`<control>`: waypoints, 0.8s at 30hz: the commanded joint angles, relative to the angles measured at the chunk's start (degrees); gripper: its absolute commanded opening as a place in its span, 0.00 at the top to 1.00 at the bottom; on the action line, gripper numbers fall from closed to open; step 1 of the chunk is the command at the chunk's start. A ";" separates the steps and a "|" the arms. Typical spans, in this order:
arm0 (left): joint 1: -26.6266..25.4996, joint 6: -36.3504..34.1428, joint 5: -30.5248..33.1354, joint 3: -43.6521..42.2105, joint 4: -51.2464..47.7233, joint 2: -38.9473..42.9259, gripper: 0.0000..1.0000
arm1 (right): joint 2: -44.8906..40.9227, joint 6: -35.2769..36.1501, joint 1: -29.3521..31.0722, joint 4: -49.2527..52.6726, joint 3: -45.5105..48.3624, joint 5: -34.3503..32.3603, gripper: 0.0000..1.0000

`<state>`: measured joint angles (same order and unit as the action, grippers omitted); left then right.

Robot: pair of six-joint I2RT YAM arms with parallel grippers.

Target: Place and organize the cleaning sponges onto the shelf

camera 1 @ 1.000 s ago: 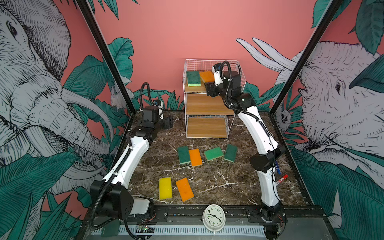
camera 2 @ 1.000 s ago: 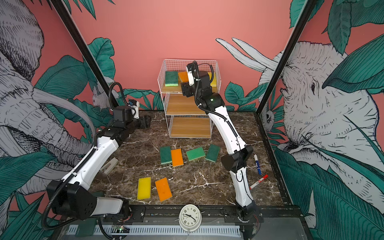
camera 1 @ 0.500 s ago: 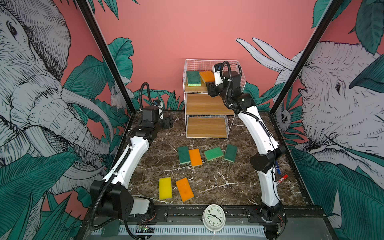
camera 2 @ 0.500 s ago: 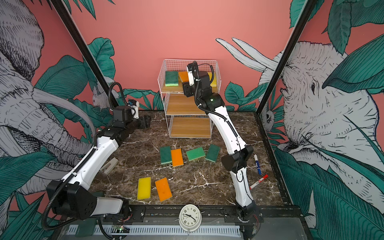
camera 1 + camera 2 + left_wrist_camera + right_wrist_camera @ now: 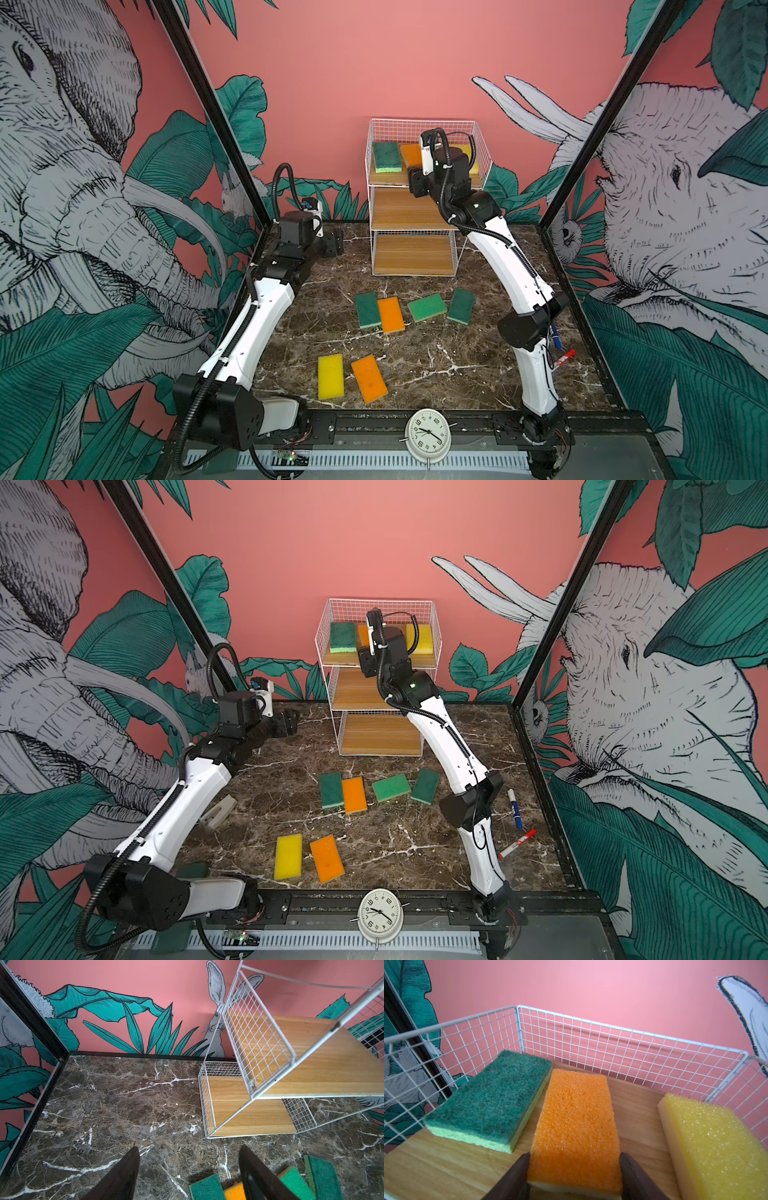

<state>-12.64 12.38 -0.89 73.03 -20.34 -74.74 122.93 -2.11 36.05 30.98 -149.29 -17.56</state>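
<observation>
Right tool (image 5: 574, 1155) clasps orange sponge (image 5: 575, 1118) (top shelf (image 5: 591, 1028)); clock (image 5: 428, 435) numerals legible.

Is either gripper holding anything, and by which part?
The right gripper pinches the orange rectangular foam sponge by the long sides of its near end, flat on the shelf's top wooden board. The left gripper is open, empty.

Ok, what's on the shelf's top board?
Green sponge, orange sponge between the right gripper's fingers, and yellow sponge, side by side. The board beneath them is bare wood.
</observation>
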 commanded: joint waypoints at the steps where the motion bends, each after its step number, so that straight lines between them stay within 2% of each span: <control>1: 0.44 -0.60 -0.21 1.51 -2.01 2.18 0.24 | -2.54 -0.71 1.01 -0.92 0.14 -4.86 0.34; 18: 0.52 -0.52 -0.95 2.22 -2.60 2.67 0.24 | -2.97 -1.08 2.78 -1.30 0.23 -17.78 0.36; 24: 0.52 -0.67 -1.13 2.45 -2.90 2.75 0.24 | -2.35 -1.47 2.79 -1.37 -0.27 -17.98 0.35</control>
<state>-12.53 12.14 -1.50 73.43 -22.55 -73.95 122.93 -2.81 38.63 31.11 -149.29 -33.89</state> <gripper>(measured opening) 0.761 0.645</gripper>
